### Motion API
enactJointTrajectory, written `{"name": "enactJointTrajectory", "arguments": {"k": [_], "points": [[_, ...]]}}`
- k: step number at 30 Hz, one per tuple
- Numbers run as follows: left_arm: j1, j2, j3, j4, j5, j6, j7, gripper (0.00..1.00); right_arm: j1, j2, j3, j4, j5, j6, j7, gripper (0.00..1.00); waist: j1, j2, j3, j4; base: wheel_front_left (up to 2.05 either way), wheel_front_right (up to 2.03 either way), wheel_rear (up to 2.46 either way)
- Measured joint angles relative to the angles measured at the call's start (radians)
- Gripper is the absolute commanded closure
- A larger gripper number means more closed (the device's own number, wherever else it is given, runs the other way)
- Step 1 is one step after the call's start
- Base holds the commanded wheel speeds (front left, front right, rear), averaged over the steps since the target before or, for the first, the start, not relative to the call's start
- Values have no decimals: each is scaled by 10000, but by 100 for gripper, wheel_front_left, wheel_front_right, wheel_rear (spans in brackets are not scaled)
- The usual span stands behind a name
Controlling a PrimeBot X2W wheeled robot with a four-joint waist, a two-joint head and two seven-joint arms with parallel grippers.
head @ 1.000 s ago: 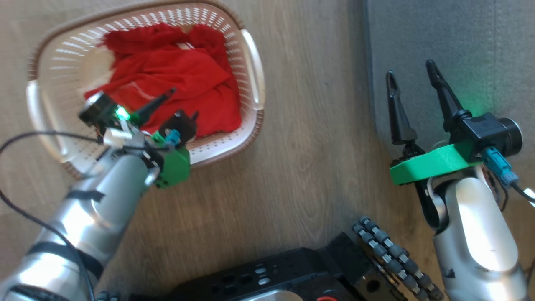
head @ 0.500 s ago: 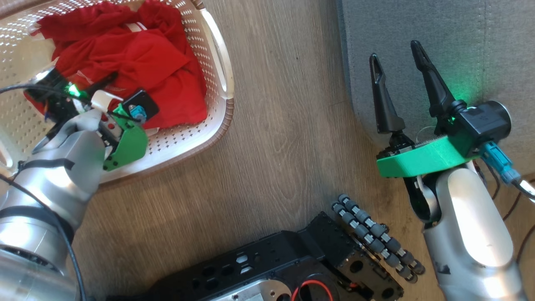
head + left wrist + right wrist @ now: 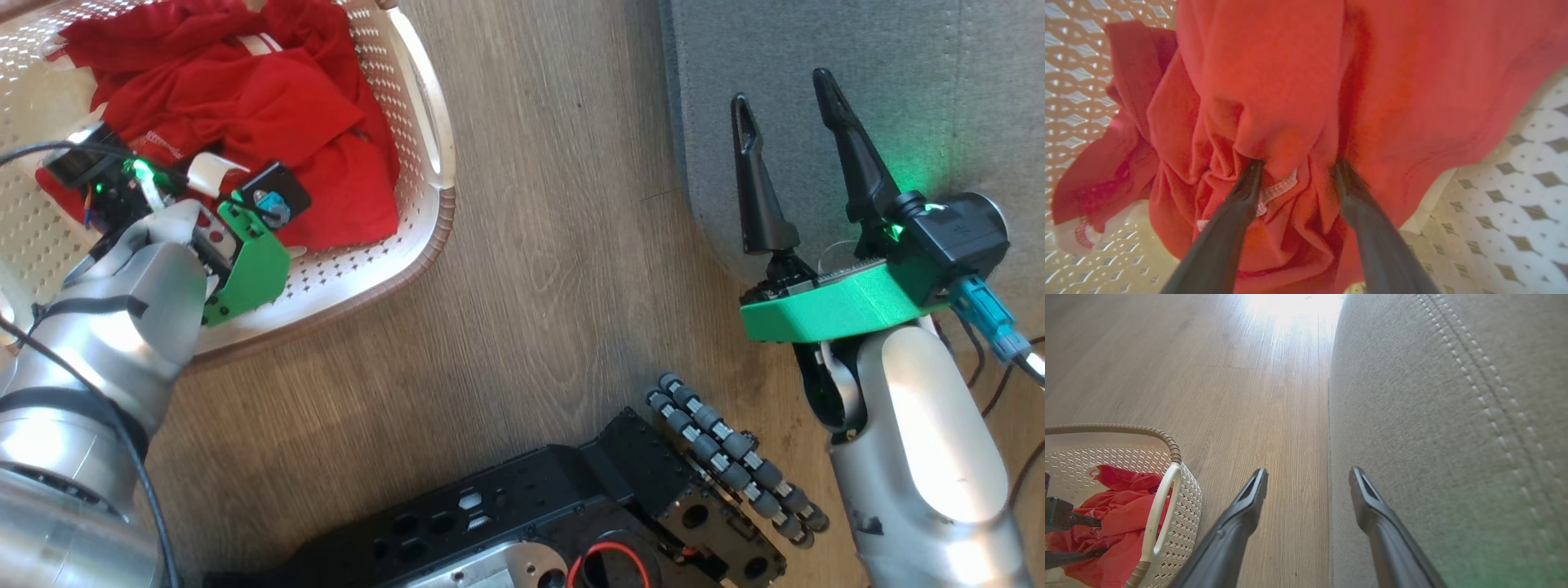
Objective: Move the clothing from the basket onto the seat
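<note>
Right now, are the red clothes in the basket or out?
In. The red clothes lie crumpled inside the basket, with the left tool pushed into them.

Bright red clothing is showing white trim. The cream basket is showing perforated walls and a brown braided rim. The grey seat is showing pale stitching, the floor tan wood grain.

The head view's top and left edges cut off the basket; its top and right edges cut off the seat. In the left wrist view, folds of the clothing lie behind the fingertips of the left gripper.
</note>
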Motion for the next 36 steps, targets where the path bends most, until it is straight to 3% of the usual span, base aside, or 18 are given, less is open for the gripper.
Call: {"name": "enactJointTrajectory", "arguments": {"k": [2, 13, 16, 22, 36], "points": [[-87, -44, 0, 21, -77, -29, -10, 100, 0, 4, -19, -23, 0, -2, -2, 0, 0, 0, 24, 35, 0, 0, 0], [-120, -73, -25, 56, -387, -69, -115, 100, -10, 4, -157, 10, -178, -35, -75, 0, 0, 0, 48, 171, 0, 0, 0], [-118, -88, 75, 77, -658, 286, -370, 100, -78, 4, -142, 169, -178, -71, -75, 0, 0, 0, -75, 203, 0, 0, 0], [50, -428, 209, -19, -1120, 570, -546, 100, -219, 8, -184, 671, -359, -67, -59, 0, 1, 0, -603, 365, 0, 0, 0], [2499, -713, 911, -2951, -2485, 1336, -562, 100, 35, 8, -508, 1547, -897, -63, 31, 0, 0, 0, -3167, 1146, 0, 0, 0]]}}
